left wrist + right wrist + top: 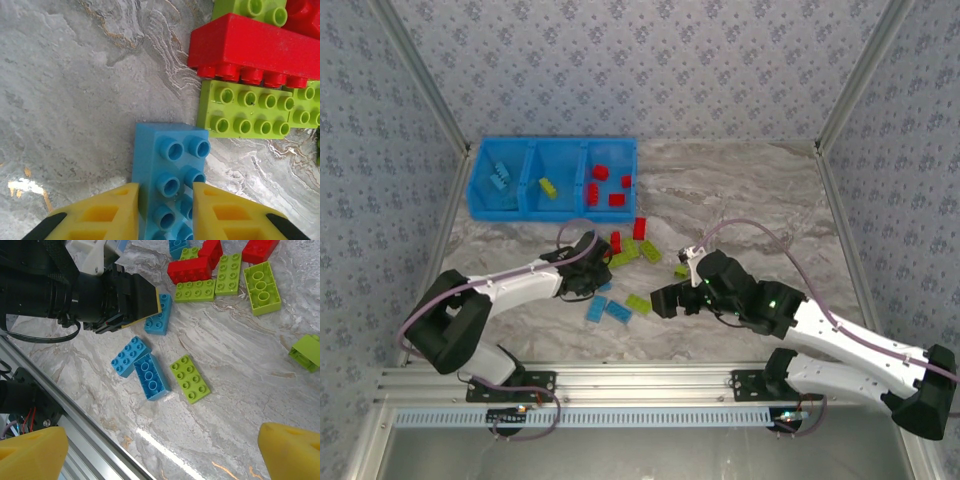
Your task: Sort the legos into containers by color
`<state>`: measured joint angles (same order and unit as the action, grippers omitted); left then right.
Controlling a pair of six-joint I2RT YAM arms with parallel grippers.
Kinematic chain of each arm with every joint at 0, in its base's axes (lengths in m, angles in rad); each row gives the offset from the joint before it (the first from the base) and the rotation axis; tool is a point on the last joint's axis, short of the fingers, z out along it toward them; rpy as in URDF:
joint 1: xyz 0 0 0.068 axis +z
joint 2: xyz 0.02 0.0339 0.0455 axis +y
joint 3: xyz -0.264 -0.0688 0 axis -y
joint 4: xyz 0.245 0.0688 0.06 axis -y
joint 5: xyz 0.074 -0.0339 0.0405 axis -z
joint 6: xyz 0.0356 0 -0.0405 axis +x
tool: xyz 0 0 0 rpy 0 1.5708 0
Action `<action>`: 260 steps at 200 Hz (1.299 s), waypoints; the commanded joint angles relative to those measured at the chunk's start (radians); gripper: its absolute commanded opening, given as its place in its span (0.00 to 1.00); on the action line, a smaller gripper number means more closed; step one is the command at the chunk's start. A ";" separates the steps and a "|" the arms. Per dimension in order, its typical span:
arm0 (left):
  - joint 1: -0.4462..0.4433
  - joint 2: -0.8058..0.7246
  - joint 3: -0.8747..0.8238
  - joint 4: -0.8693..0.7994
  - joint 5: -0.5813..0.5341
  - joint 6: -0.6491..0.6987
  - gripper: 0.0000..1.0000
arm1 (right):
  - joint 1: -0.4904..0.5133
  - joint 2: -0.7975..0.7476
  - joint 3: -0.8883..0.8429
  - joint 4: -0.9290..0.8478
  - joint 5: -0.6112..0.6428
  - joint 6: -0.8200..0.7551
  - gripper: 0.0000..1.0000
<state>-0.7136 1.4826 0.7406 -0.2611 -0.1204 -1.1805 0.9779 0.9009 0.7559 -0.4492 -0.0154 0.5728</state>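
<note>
Over one blue brick (172,150), the left gripper (165,200) is seen part open. Two loose blue bricks (130,356) and one green brick (190,378) are seen ahead of the spread right gripper (160,440).

The grey-white marbled tabletop (740,190) is streaked with thin tan veins. At ten o'clock in the top view, the bright blue three-compartment plastic bin tray (477,180) holds light blue bricks (500,176), a lime green brick (549,187) and red bricks (600,172). The left pincer (165,192) has yellow fingers (100,215) (black patches at the outer corners) beside a light blue studded plastic brick (167,170). At one o'clock of it are a red studded brick (250,47) and a lime green studded plate (245,110). The right pincer (161,437) is yellow too. The walls (620,60) have a pale blue-grey floral pattern.
</note>
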 commanded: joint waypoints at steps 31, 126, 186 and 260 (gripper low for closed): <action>0.001 -0.002 0.027 -0.107 -0.015 0.072 0.40 | 0.010 -0.002 -0.003 -0.018 0.012 0.013 1.00; -0.027 0.131 0.112 -0.086 0.028 0.119 0.63 | 0.013 -0.002 -0.009 -0.014 0.022 0.015 1.00; -0.027 0.209 0.137 -0.156 0.004 0.103 0.35 | 0.016 0.008 0.000 -0.018 0.011 0.015 1.00; 0.135 -0.129 0.306 -0.341 -0.257 0.329 0.28 | 0.021 0.008 0.004 -0.035 0.024 0.018 1.00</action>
<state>-0.6823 1.5303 0.9226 -0.5022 -0.1974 -0.9909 0.9909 0.9295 0.7536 -0.4503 -0.0151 0.5732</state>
